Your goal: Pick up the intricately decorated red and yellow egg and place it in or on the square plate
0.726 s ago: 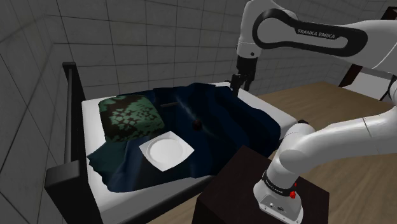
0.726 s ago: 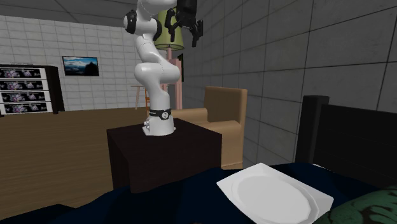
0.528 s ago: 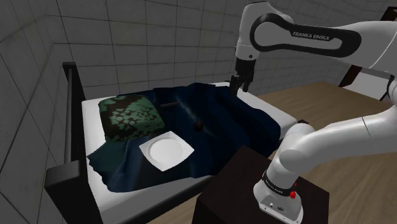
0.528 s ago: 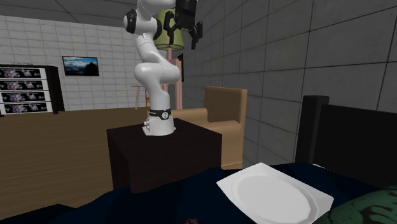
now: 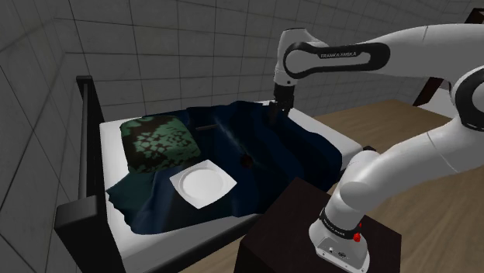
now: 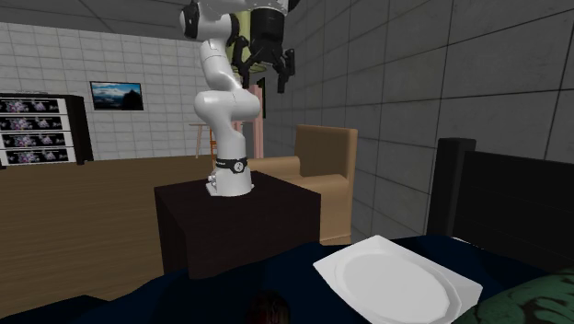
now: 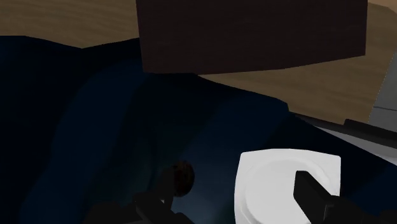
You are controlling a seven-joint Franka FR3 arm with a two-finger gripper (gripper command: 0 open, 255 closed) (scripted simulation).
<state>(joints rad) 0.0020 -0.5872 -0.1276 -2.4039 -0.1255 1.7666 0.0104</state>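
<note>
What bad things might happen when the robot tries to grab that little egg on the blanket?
The egg lies on a rumpled blue blanket, so a nudge from the gripper might roll it away. The gripper hangs open high above and off to one side, so it might come down off-centre and miss.

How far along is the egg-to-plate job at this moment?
Nothing is finished yet: the egg lies on the blue blanket beside the white plate, which is bare. In hand: the gripper hangs open high above the blanket, holding nothing. Left to do: come down on the egg, close on it, lift it and set it on the plate.
</note>
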